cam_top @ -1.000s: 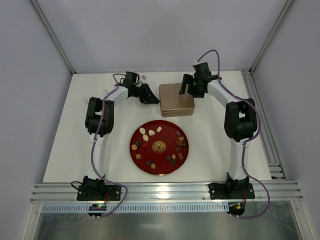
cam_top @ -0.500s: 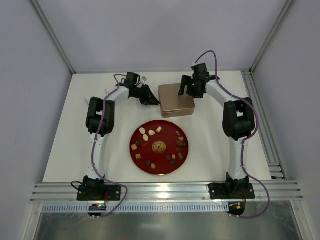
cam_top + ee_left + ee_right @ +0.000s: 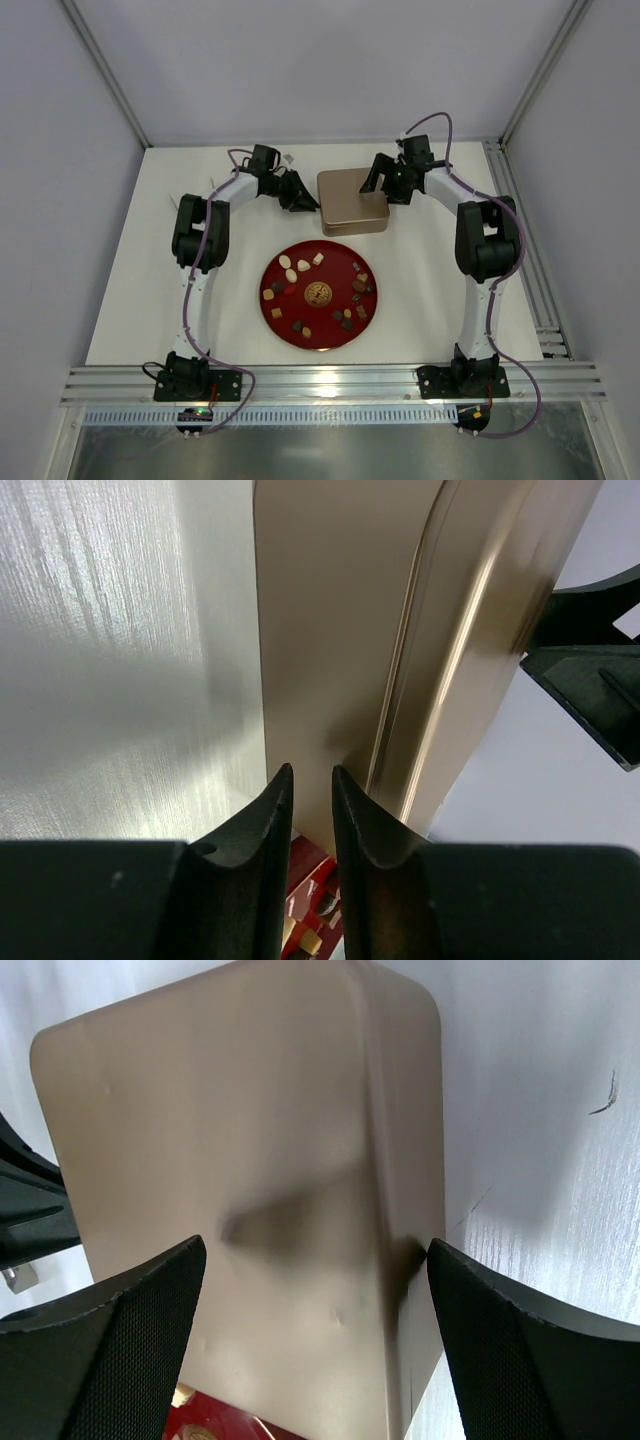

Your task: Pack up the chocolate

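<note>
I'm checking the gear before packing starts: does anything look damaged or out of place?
The gold tin has two small dents on its lid, and the table beside it bears dark scuff marks. The chocolates all lie on the red plate, none spilled.

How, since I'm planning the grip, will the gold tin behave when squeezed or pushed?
Probably stiff, as the gold tin looks like metal, though small dents hint at thin walls. Its glossy sides may slip in a grip. Low and flat, it should slide, not tip.
</note>
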